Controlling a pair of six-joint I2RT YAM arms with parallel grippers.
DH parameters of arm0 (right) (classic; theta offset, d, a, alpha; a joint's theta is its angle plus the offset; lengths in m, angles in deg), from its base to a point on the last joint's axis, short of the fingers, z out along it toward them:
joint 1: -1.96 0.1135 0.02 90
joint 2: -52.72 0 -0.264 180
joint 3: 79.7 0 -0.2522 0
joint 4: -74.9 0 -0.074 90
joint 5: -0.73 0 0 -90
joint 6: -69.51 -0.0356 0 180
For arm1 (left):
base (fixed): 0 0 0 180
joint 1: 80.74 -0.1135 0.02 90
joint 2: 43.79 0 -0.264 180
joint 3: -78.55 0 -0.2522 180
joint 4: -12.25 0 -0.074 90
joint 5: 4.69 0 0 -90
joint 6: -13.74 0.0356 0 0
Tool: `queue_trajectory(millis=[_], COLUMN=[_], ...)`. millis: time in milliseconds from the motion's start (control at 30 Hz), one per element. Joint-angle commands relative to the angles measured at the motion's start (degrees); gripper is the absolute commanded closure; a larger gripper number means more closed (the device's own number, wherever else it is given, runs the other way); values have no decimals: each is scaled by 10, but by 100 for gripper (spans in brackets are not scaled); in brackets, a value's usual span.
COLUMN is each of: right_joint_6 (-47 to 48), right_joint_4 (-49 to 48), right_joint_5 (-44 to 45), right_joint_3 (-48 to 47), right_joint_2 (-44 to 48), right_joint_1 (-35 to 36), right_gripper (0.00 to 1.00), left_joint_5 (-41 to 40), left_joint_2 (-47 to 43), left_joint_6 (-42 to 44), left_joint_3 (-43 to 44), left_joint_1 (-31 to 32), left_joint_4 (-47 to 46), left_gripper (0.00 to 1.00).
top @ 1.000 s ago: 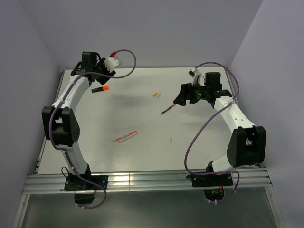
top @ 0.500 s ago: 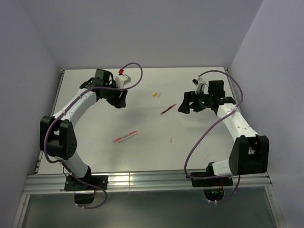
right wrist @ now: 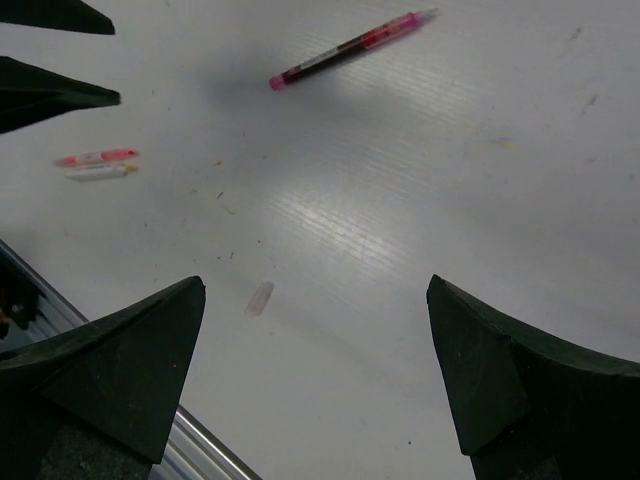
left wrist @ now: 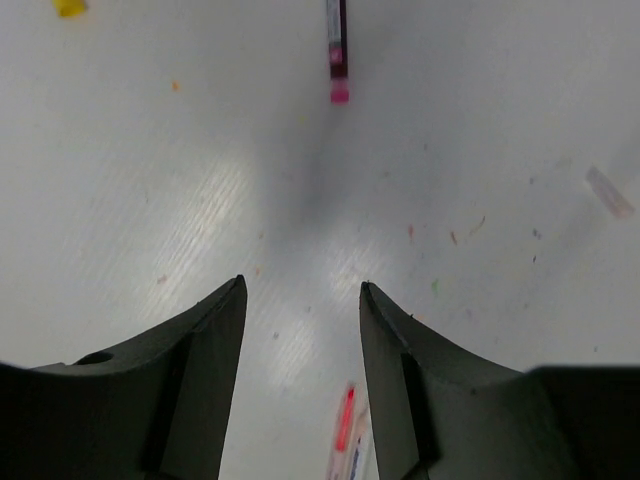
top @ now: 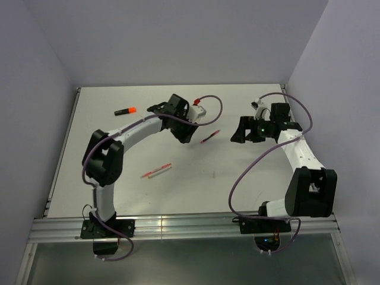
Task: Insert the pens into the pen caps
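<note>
Hovering left gripper spread, empty. Target thin dark-red plastic pen flat on white table, just right of it, between both grippers; long axis in line with finger gap. Opposite, right gripper wide apart, empty, slightly farther off.

Plain lavender walls, white table

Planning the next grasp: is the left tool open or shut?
Open. The left tool shows its fingers apart, bare table between them, nothing held; the dark-red pen lies ahead.
</note>
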Motion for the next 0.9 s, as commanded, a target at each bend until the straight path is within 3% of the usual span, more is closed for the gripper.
queue_trajectory(millis=[0, 233, 700, 867], right_joint_6=[-20, -13, 4, 4], right_joint_4=[12, 38, 60, 61], right_joint_5=[-39, -48, -49, -51], right_joint_3=[-4, -11, -23, -23], right_joint_2=[-6, -3, -5, -8], right_joint_1=[-47, -103, -137, -139], right_gripper=[0, 1, 1, 1], left_joint_5=[-39, -62, -105, -105], left_joint_2=[58, 176, 278, 305], left_joint_6=[-54, -89, -46, -39], left_joint_3=[82, 196, 266, 285], left_joint_1=[33, 63, 88, 88], left_joint_4=[-18, -23, -36, -18], left_gripper=[46, 45, 47, 55])
